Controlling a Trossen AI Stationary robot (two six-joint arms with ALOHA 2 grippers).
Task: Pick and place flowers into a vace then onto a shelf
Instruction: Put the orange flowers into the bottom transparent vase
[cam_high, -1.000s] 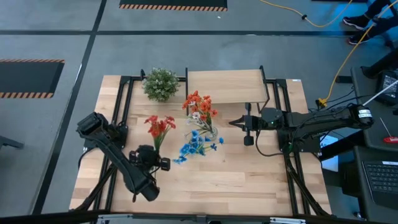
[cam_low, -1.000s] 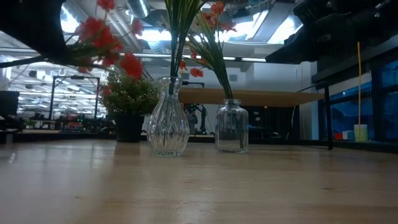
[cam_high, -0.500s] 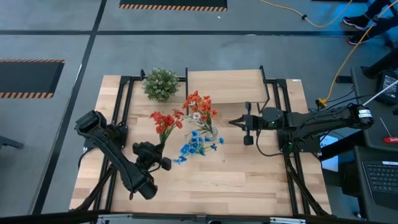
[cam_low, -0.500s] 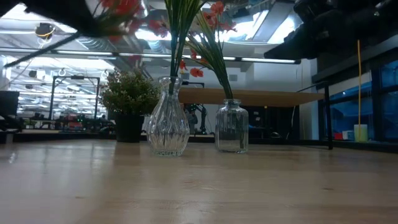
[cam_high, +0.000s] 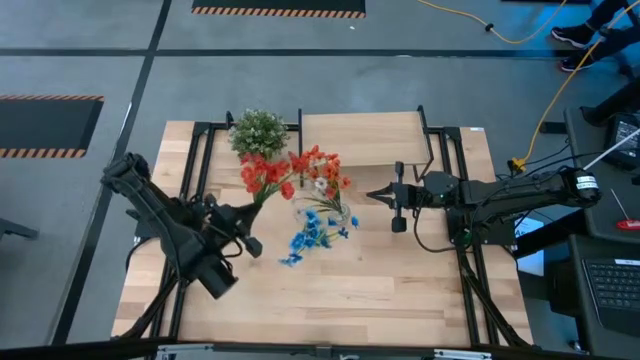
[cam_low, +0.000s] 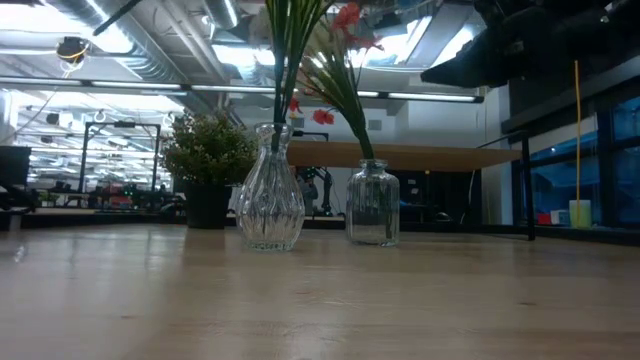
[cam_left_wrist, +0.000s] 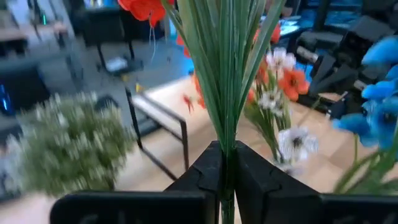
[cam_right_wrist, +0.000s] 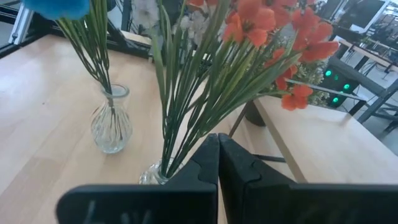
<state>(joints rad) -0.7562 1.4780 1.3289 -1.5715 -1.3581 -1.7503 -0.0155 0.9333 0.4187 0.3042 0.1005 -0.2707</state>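
Note:
My left gripper (cam_high: 247, 210) is shut on a red-orange spray (cam_high: 265, 172) and carries it over the table's left half, close to the two glass vases. The fluted vase (cam_low: 270, 200) holds the blue flowers (cam_high: 315, 232). The round jar (cam_low: 372, 205) holds a red-orange and a white spray (cam_high: 322, 172). My right gripper (cam_high: 383, 197) hovers shut just right of the vases, with nothing between its fingers (cam_right_wrist: 217, 158). The shelf (cam_high: 365, 138) stands at the far edge. My left gripper pinches the spray's bundle of thin green stems (cam_left_wrist: 225, 140) between its two fingers, low on the stems. The stems fan out beyond the fingers toward the blossoms (cam_left_wrist: 146, 7). The spray is lifted clear of the table and leans toward the far edge.
A bushy green-white potted plant (cam_high: 258, 130) stands at the far left, beside the shelf's black legs (cam_high: 300, 125). Bare tabletop (cam_high: 350, 290) lies in front of the vases. Cables and a laptop are off the table's right side.
My left gripper has risen and gone toward the far edge and the vases, rolling its wrist as it went. The red-orange spray has gone up with it, out of the top of the low view, and now hangs next to the jar's flowers.

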